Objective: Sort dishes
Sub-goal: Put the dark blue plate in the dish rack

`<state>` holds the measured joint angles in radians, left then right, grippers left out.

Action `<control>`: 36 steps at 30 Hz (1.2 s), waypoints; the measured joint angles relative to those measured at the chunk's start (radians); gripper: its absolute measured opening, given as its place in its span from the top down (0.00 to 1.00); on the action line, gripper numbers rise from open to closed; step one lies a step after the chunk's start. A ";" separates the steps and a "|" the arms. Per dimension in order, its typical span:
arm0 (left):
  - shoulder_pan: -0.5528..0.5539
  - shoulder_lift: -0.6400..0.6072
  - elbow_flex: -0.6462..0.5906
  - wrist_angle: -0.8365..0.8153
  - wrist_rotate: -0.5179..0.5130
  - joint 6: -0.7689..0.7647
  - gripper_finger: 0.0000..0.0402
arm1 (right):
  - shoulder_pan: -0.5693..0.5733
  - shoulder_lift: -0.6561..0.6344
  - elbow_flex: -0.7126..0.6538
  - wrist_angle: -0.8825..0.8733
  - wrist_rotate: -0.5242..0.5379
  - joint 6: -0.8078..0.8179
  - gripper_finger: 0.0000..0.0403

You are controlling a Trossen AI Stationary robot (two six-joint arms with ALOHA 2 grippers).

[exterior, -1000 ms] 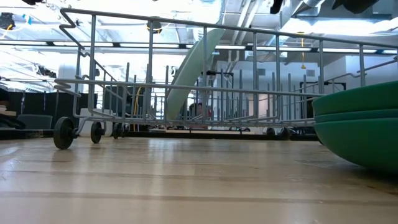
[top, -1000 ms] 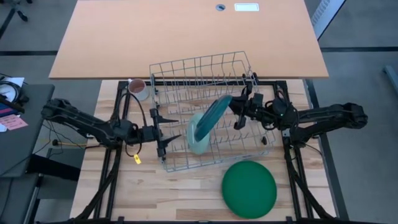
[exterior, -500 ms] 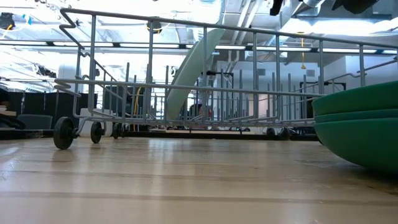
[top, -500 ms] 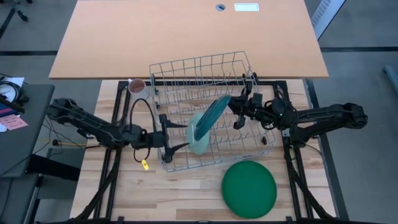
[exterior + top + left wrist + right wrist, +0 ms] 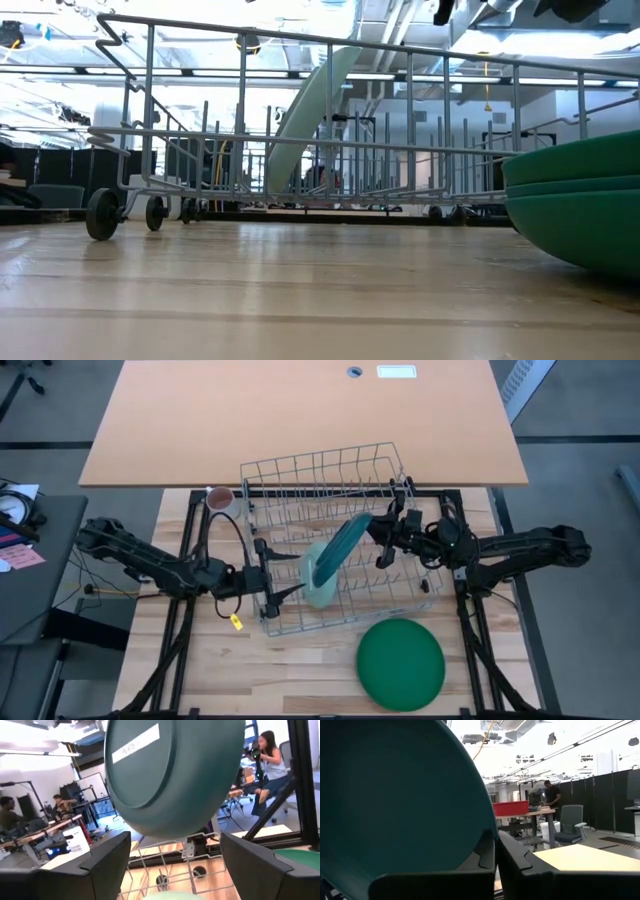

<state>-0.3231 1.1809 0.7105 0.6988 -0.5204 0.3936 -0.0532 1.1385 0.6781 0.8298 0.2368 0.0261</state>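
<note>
A dark teal plate [image 5: 345, 545] hangs tilted over the wire dish rack [image 5: 392, 478], with my right gripper [image 5: 378, 540] shut on it. Under its lower end a pale mint plate [image 5: 320, 585] stands leaning in the rack [image 5: 310, 110]. Dark green plates [image 5: 400, 663] lie stacked on the wooden table in front of the rack. My left gripper [image 5: 290, 575] stands open at the rack's left wall, pointing at the two plates. Its wrist view shows the teal plate's underside [image 5: 175, 775] ahead of its spread fingers. My right gripper pinches the teal plate's rim [image 5: 482, 847] between its two fingers, at the plate's upper right end. The fingers come from the table's right, about level. The plate hangs tilted on edge above the rack; whether its lower end touches the mint plate I cannot tell.
A pinkish mug [image 5: 221, 499] stands at the rack's far left corner. A large orange tabletop [image 5: 300, 420] lies beyond the rack. People sit and stand in the room behind. Bare wood shows at the near left of the table [image 5: 280, 680].
My left gripper has moved toward the table's right, up to the rack's left wall, and is still moving slowly. My right gripper and the teal plate have stayed where they were.
</note>
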 joint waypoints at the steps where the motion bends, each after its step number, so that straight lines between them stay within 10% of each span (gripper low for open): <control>1: 0.000 -0.001 0.000 -0.004 0.015 0.002 0.25 | 0.000 0.000 0.000 0.001 0.000 0.000 0.98; 21: 0.002 0.005 0.000 0.019 0.111 -0.041 0.25 | 0.001 0.000 0.000 0.024 -0.001 0.011 0.98; 36: -0.004 0.226 0.004 0.365 -0.078 0.144 0.25 | 0.001 0.000 0.000 0.019 -0.002 -0.001 0.98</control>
<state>-0.3267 1.4071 0.7145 1.0638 -0.5983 0.5374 -0.0525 1.1385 0.6781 0.8486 0.2352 0.0255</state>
